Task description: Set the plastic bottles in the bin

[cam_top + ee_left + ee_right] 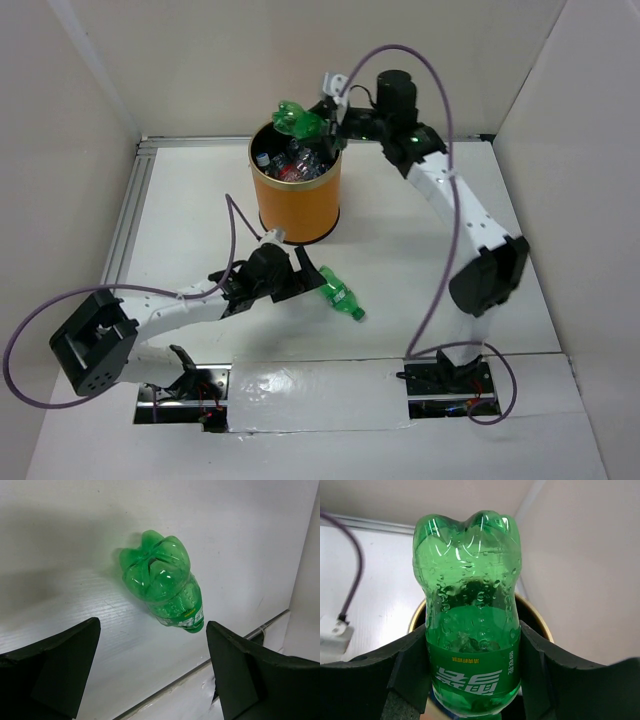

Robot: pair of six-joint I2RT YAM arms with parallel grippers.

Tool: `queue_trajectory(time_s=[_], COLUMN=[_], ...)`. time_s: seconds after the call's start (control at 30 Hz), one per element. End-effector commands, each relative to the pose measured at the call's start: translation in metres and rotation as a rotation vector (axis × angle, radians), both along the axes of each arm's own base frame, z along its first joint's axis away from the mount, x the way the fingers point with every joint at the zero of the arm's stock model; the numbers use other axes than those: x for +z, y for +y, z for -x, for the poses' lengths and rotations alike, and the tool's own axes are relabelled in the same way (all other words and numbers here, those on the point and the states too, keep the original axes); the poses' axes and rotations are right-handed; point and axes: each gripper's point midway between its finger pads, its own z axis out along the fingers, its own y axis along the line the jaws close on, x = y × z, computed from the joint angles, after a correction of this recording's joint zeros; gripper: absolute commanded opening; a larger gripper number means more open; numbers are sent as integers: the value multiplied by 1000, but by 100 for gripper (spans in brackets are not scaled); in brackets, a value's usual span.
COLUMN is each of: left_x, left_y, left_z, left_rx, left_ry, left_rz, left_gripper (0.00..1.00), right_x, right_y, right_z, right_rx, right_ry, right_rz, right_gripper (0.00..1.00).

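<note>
From above, the orange bin (pixel 296 205) stands upright on the white table (pixel 180 220), toward its far side. Its dark mouth holds a heap of clear bottles (pixel 288 160), with some red showing among them. The raised green bottle (pixel 298 121) hangs tilted over the bin's far rim, clamped in the right gripper (pixel 325 125). The lying green bottle (pixel 341 296) rests on its side on the table, near the bin and closer to the arm bases. The left gripper (pixel 305 280) sits just beside it with its jaws apart.

In the left wrist view, the lying green bottle (pixel 165 587) shows its lobed base toward the camera, and its label band is at the far end. It lies flat on the white surface. The left gripper (pixel 152 629) is spread wide and its dark fingers (pixel 55 665) hold nothing. The bottle is just beyond the tips and not between them.

In the right wrist view, the raised green bottle (pixel 470 620) fills the middle with its base pointing away. Droplets cling inside it and its label reads upside down. The right gripper (pixel 472 680) is clenched on the label band, with its fingers (pixel 405 670) pressing both sides. The bin's (pixel 540 625) rim curves behind and below it.
</note>
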Motion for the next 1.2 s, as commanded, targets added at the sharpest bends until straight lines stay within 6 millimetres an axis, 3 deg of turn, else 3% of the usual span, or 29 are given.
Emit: queue_trajectory(time_s=[0.0,0.03,0.07,0.1,0.13,0.2,0.23,0.3,0.33,0.37,0.4,0.43,0.47,0.5,0.53,0.57,0.63,0.67,0.77,0.8,0.83,0.87,0.93,1.0,1.03,1.07,1.1,1.13,1.17], left_x=[17,17,15,10,15,13,6,4,0,-5,-11,-20,-16,-36,-43,-50,-63,-64,-67,-61,-56,-49,-14,17,58,79,102,152,177], left_y=[-16,-20,-24,-25,-32,-36,-38,-43,-45,-53,-55,-56,-64,-65,-64,-67,-69,-73,-79,-86,-92,-97,-110,-115,-120,-119,-116,-117,-116], left_z=[-19,-19,-18,-22,-24,-27,-30,-31,-33,-38,-40,-35,-41,-37,-35,-29,-24,-24,-24,-25,-26,-23,-23,-23,-25,-28,-35,-42,-48], left_rx=[70,69,59,78,69,77,84,105,123,132,132,121,121,110,110,82,58,39,-24,-47,-74,-140,-204,-291,-306,-318,-344,-326,-315], left_ry=[-43,-48,-48,-40,-50,-51,-40,-26,2,23,39,68,70,104,123,135,148,144,118,92,74,30,-61,-178,-271,-335,-438,-539,-605], left_rz=[79,73,73,62,75,55,32,-12,-13,-25,-48,-89,-92,-142,-170,-183,-205,-198,-209,-199,-187,-200,-181,-194,-152,-147,-179,-147,-156], left_gripper=[100,100,100,100,100,100,100,100,100,100,100,100,100,100,100,98,95,93,74,67,49,40,22,2,0,0,0,0,0], right_x=[-2,-4,-27,-28,-10,-10,-15,1,-19,-21,-6,-9,-42,-28,-33,-63,-61,-85,-93,-112,-112,-120,-139,-150,-164,-166,-183,-191,-196], right_y=[33,41,49,55,56,55,53,32,18,9,-6,-17,-35,-51,-64,-86,-113,-124,-166,-184,-193,-200,-224,-238,-251,-257,-263,-270,-269], right_z=[-42,-48,-65,-68,-68,-67,-63,-56,-59,-55,-41,-35,-35,-19,-14,-13,6,13,28,30,39,45,55,62,67,73,80,85,94], right_rx=[-69,-75,-88,-92,-90,-92,-93,-120,-152,-156,-171,-180,-219,-237,-262,-312,-351,-373,-459,-508,-532,-533,-600,-620,-657,-670,-683,-694,-686], right_ry=[67,85,137,143,122,144,162,162,227,239,232,246,317,306,319,390,397,467,499,540,540,556,606,614,640,619,637,633,622], right_rz=[-88,-96,-81,-77,-98,-94,-83,-95,-75,-70,-87,-82,-50,-69,-66,-48,-65,-53,-86,-86,-93,-86,-78,-57,-55,-42,-24,-12,10], right_gripper=[41,52,72,80,85,100,100,100,100,100,100,100,100,100,100,100,100,100,100,100,97,90,62,18,12,12,23,44,76])
